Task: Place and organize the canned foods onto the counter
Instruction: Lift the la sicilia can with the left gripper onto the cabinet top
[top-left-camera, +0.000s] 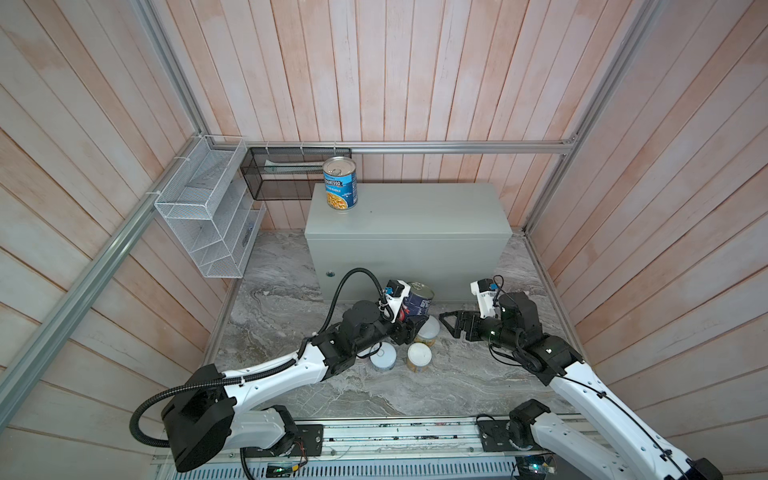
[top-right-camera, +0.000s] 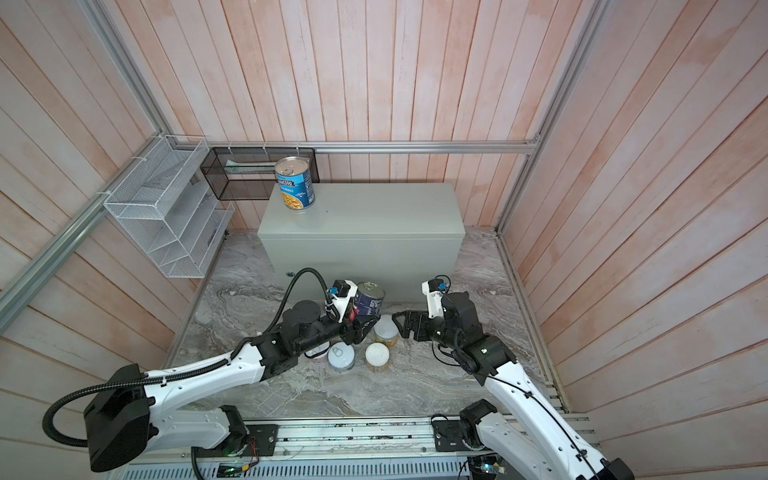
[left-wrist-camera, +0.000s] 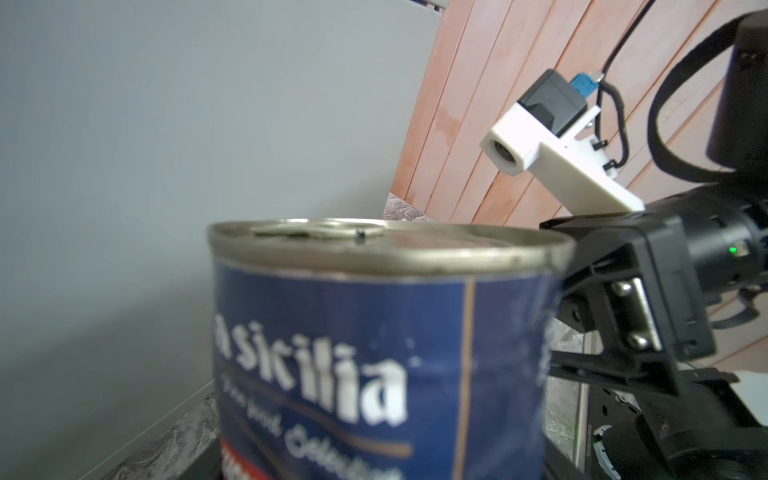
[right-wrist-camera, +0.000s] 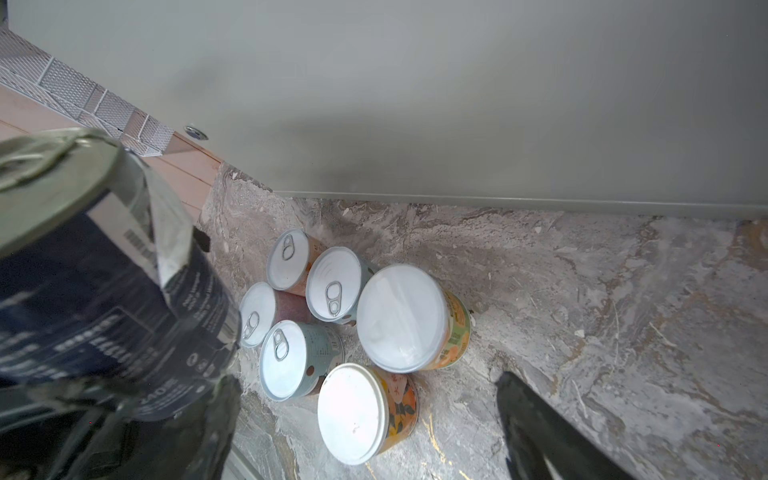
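Nearest to me, in the lower middle of both top views, six cans stand close together on the marble surface (top-left-camera: 457, 386). They are four short pull-tab cans (right-wrist-camera: 332, 289) and two white-lidded cans (right-wrist-camera: 401, 318). Just behind them the left claw (top-left-camera: 409, 320) is closed around the navy tomato can (top-left-camera: 419, 300), which leans and seems raised off the marble. The right claw (top-left-camera: 449, 324), at centre right, is spread wide and holds nothing; its tips point toward the cluster. Further back stands the grey metal box (top-left-camera: 415, 224). On its top, at the far left corner, the light blue Progresso can (top-left-camera: 340, 185) is upright.

I judge the step in hand is bringing a second can up to the box. The next move asks for lifting the navy can above the front edge, making it straight, and setting it beside the blue one. The top is mostly free toward the right. The black mesh basket (top-left-camera: 291, 174) hangs close behind the left corner, and the right claw is near the held can, so room there is narrow.
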